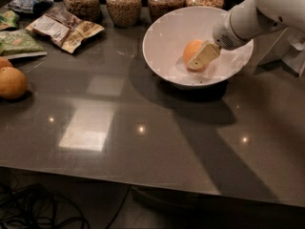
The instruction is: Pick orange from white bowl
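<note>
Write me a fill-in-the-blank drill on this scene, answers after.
1. The gripper reaches into the white bowl from the picture's ____ side.
2. The orange lies ____ the white bowl, at the gripper.
3. Behind the white bowl stand ____ glass jars of grains.
4. Larger fruits lie at the ____ edge of the table.
Missing words: right; inside; four; left.

Half-hidden orange (190, 50) behind end effector (202, 58) in white bowl (159, 35)
</note>
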Controlling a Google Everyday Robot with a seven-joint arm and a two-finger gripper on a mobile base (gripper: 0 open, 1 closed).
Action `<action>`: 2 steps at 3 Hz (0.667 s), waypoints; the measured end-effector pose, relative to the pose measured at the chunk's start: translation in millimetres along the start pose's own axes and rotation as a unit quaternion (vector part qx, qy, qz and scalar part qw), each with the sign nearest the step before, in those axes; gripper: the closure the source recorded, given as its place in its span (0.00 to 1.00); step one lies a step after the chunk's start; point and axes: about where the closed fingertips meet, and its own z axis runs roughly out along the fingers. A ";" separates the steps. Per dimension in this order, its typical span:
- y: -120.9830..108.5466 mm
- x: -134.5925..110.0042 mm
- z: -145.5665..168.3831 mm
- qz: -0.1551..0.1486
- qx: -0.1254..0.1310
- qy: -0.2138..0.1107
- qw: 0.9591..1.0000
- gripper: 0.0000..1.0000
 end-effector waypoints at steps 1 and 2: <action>-1.3 9.6 16.0 0.009 -0.010 0.001 1.000 0.28; -2.5 10.5 30.2 0.009 -0.020 0.001 1.000 0.28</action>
